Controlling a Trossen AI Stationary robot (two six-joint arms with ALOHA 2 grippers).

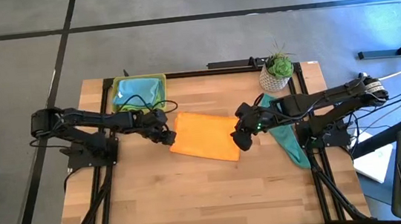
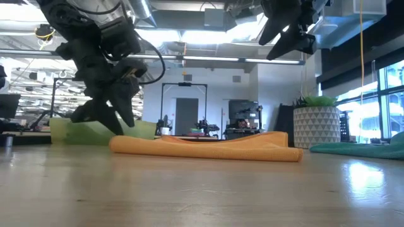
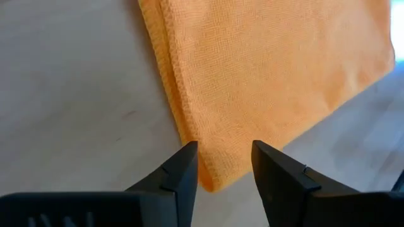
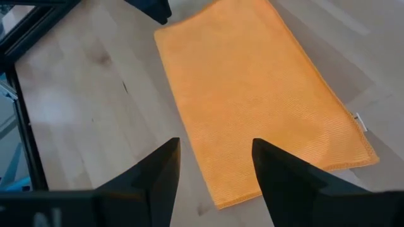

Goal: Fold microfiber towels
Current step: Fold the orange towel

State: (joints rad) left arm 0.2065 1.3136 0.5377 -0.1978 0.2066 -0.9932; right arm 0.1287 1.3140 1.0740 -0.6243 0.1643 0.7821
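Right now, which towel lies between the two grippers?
The orange towel, folded flat at mid-table; the teal towel lies at the right edge, the light blue one in the tray.

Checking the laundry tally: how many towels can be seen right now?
3: orange towel mid-table, teal towel at the right edge, light blue towel in the tray. More may lie hidden beneath it.

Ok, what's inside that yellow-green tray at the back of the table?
The tray holds light blue cloth, bunched up and filling most of it. A dark cable crosses over it. Whether more towels lie underneath cannot be seen.
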